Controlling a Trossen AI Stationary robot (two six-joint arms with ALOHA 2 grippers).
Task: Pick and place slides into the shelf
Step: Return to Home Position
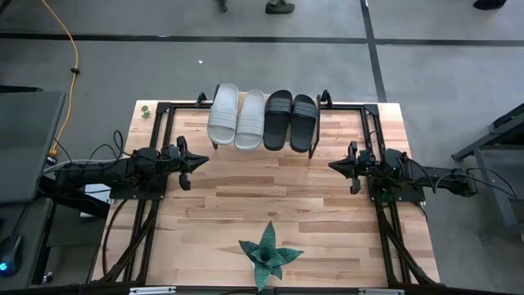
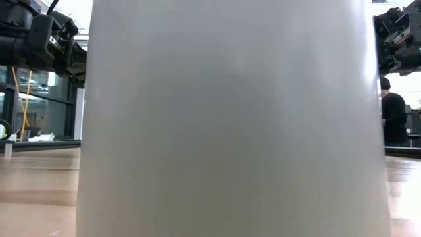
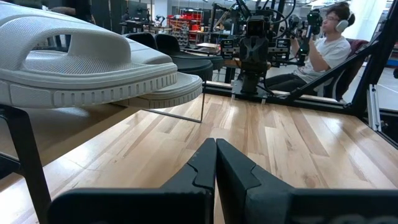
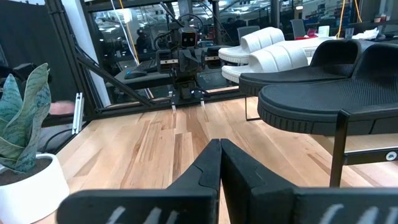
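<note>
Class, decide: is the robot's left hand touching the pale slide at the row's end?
Apart. The high view shows bare tabletop between the left hand and that pale slide.

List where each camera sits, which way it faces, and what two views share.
High: overhead, straight down on the table; left gripper and right gripper show.
Low: table height, level; a pale surface blocks most, arms in upper corners.
Left wrist: past its shut fingers toward the right arm.
Right wrist: past its shut fingers toward the left arm.
Shared: both wrist views show the slides on the shelf.
</note>
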